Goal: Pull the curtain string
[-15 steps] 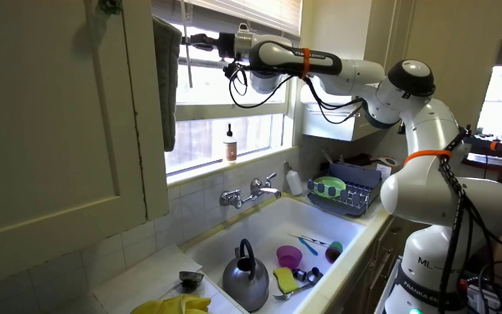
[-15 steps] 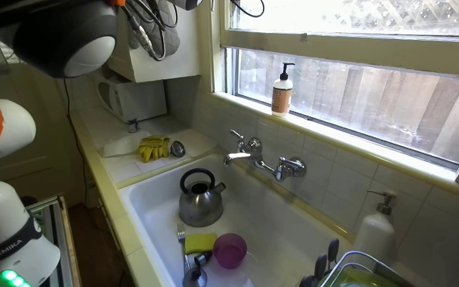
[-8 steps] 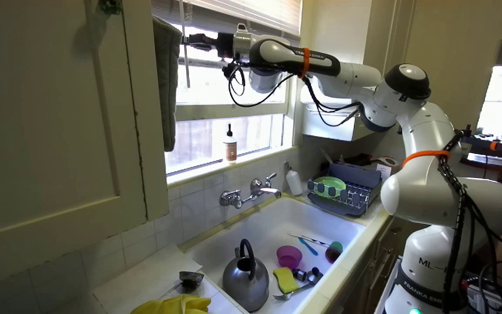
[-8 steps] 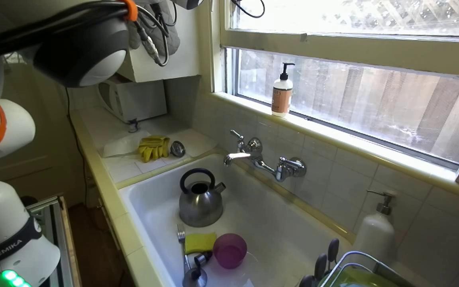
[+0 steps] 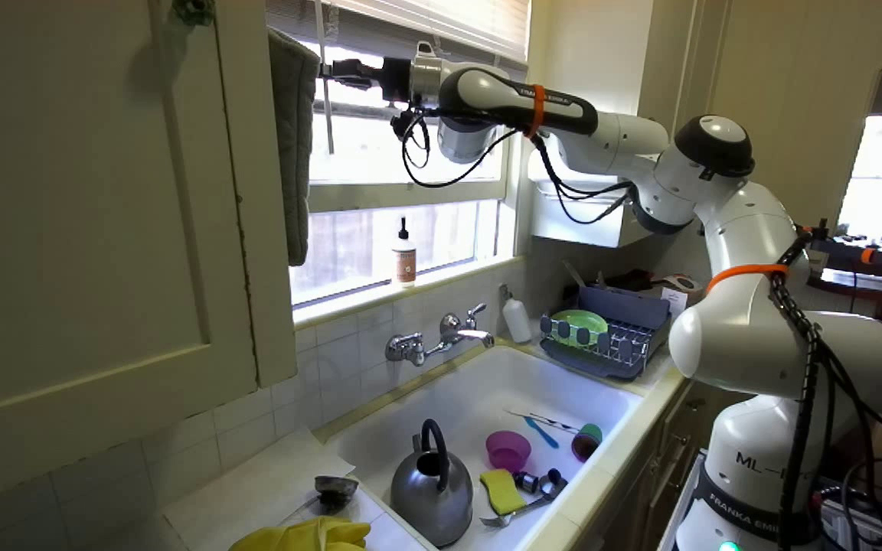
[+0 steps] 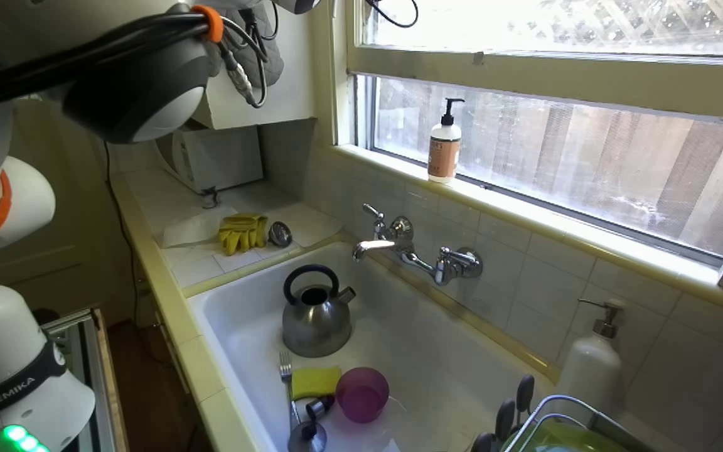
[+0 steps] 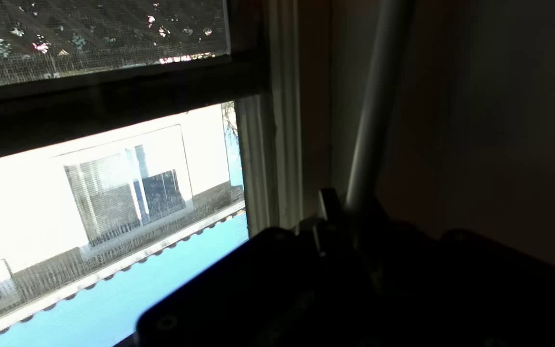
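Observation:
A long thin pale rod [image 5: 329, 122] hangs in front of the window, below the blind [image 5: 456, 19]. My gripper [image 5: 326, 72] is beside the cabinet's edge, with its fingertips around the rod's middle part. In the wrist view the rod [image 7: 374, 111] runs down between the dark fingertips of the gripper [image 7: 354, 207], which look closed on it. Their contact is hard to see in the dark. No hair-thin dark cord shows apart from this rod. The dark grey quilted fabric panel [image 5: 293, 153] hangs just past the fingertips, and shows partly behind cables in an exterior view [image 6: 273, 66].
A cream cabinet door [image 5: 104, 229] stands close to the gripper. The window frame [image 5: 410, 195] is behind the arm, with a soap bottle [image 5: 405, 264] on the sill. The sink [image 5: 563, 367] with a kettle [image 5: 437, 497] lies below. A cabinet [image 5: 594, 61] stands beyond the window.
In an exterior view, the gripper and the rod have shifted slightly left together. The arm's elbow has come down a little. Over the last half second there is almost no motion.

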Available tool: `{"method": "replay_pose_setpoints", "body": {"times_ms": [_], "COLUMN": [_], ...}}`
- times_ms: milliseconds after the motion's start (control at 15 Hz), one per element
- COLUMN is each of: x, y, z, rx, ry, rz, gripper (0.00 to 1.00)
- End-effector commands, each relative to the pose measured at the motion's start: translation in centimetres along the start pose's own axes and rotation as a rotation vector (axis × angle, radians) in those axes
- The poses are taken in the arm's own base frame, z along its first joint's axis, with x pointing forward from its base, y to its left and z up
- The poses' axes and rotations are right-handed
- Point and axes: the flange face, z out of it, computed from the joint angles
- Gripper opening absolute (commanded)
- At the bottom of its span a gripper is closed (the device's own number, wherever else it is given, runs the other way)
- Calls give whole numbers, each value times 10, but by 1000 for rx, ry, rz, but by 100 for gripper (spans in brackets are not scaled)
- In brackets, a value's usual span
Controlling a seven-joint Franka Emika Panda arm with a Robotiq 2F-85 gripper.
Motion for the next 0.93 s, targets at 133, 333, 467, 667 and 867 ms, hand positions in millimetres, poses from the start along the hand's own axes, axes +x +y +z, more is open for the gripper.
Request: {"method": "replay_pose_setpoints", "body": {"times_ms": [133,333,467,667,867], "x": [-1,0,0,1,2], "y": [-5,-5,-5,-8,-9], "z": [3,2,2,4,4], "rx": [30,34,42,56,55], "ry": [-29,-28,-33,-50,-66], "rz": [-55,-54,-55,-85,-115], "gripper": [3,3,34,51,73]}}
